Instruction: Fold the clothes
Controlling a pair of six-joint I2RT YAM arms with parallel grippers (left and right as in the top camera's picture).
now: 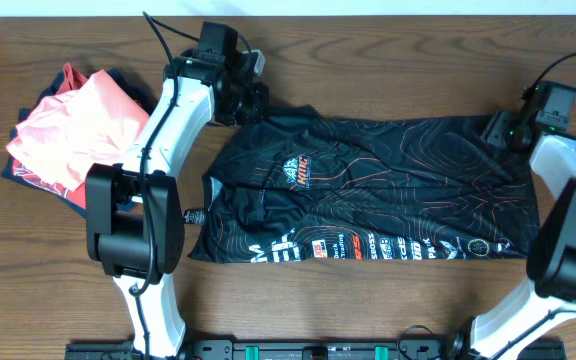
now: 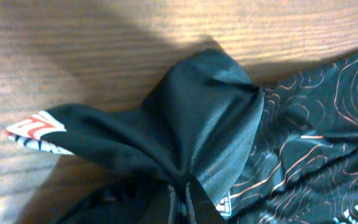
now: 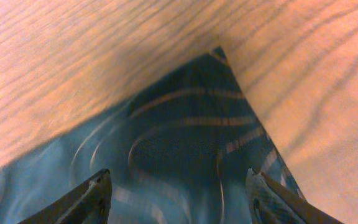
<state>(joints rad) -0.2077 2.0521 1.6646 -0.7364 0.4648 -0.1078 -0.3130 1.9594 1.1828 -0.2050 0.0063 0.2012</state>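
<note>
Lying spread across the middle of a brown wooden tabletop (image 1: 368, 300), a black shiny jersey (image 1: 368, 195) is seen from overhead. It is laid out flat with its length running left to right. It is marked with thin orange contour lines, a small crest sits toward its left part, and a row of white lettering and small logos runs along its near edge. The cloth is rumpled at the left end and smoother toward the right.

At the far left corner of the jersey, the left hand (image 1: 243, 95) is raised well above the tabletop. In the left wrist view its fingers (image 2: 194, 208) are seen closed together, with a gathered fold of plain black fabric pinched between them. A sleeve (image 2: 39, 130) with a white and red edge is stretched out to the left over bare wood.

At the far right corner, the right hand (image 1: 498, 130) is placed over the jersey's edge. In the right wrist view its fingers (image 3: 95, 196) are held wide apart with nothing between them, and the pointed corner of the cloth is framed below. Whether the fingertips touch the cloth cannot be told.

A pile of folded garments (image 1: 68, 135), salmon-pink on top, is kept at the far left, well apart from the jersey.
</note>
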